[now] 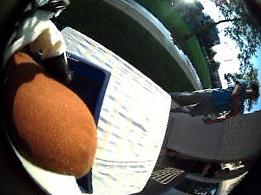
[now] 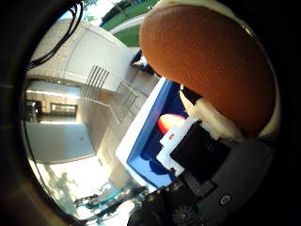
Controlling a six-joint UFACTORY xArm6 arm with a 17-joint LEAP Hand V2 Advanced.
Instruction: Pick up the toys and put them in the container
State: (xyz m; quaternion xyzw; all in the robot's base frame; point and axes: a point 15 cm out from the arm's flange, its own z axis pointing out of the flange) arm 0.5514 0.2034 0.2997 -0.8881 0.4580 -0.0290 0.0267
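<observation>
Filling much of both palm views, a rounded orange-brown toy of finely textured fabric with a cream-white underside [image 2: 211,61] sits right against the palm of my right hand [image 2: 202,160]. White and black finger parts press against the toy's cream edge, so I judge the fingers to be curled round it, holding it close; how tightly they close I cannot tell from these views.

Just beyond the held toy lies the container, a bin with a deep blue interior, on a white streaked table top [image 1: 131,128]. From the little-finger side I see its blue opening beside the toy and the white table top spreading away from the palm. From the thumb side I see into the blue interior, where a small red-orange rounded object [image 2: 170,123] rests inside, partly hidden behind a finger.

Farther from the hand I see green grass [image 1: 126,42], a pale curved kerb [image 1: 148,23], trees against a bright sky [image 1: 240,27], and a light-coloured building with a metal railing [image 2: 101,80].
</observation>
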